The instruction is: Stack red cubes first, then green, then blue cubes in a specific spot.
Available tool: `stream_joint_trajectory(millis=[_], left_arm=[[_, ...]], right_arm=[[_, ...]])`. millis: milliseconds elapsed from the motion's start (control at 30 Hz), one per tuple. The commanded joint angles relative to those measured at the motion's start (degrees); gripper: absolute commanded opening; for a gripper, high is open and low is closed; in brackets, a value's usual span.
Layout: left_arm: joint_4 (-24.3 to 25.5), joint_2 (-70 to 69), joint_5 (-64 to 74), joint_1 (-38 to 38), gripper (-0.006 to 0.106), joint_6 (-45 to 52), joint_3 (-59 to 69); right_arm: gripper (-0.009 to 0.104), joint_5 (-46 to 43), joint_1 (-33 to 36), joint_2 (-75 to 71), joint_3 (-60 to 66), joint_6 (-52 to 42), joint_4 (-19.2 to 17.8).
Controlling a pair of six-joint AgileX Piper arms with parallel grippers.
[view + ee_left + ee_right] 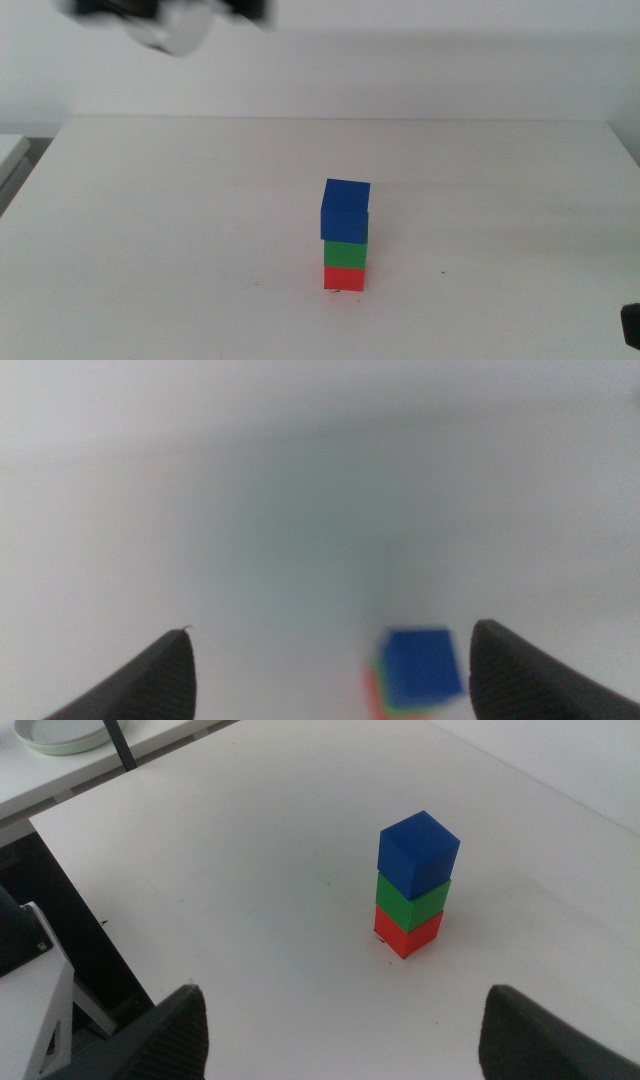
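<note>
stack is up: red cube on the counter over faint marks, so prob the specific spot; green cube on it, blue cube on top, a bit right of centre. blue sits slightly twisted and proud of the green edge. left gripper hangs high up, off to the left of the stack, jaws apart, empty. right gripper waits off to the near right, jaws apart, empty. risk: a low swing into the stack by the left arm clips the blue and topples all 3.
</note>
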Motion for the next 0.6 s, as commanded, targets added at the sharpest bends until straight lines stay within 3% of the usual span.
stream_joint_trajectory(millis=[0, 67, 167, 300, 433, 567], left_arm=[[4.38, -3.56, 0.64, 0.09, 0.094, 5.54, 0.09], [6.71, -5.47, 0.64, 0.14, 0.094, 12.39, 0.66], [3.68, -8.77, 0.64, 2.72, 0.094, 16.94, 3.14], [-4.69, -14.91, 0.64, 10.12, 0.094, 22.57, 8.58], [-19.09, -24.77, -3.71, 24.95, 0.094, 35.41, 18.62], [-21.98, -33.32, -10.25, 34.4, 0.094, 37.42, 27.8]], right_arm=[[0.084, -0.49, 0.08, -0.18, 0.26, -0.46, -0.52], [0.084, -0.49, 0.08, -0.18, 0.26, -0.46, -0.52], [0.084, -0.49, 0.08, -0.18, 0.26, -0.46, -0.52], [0.084, -0.49, 0.08, -0.18, 0.26, -0.46, -0.52], [0.084, -0.49, 0.08, -0.29, 0.26, -0.46, -0.52], [0.084, -0.49, 0.08, -0.26, 0.26, -0.46, 0.0]])
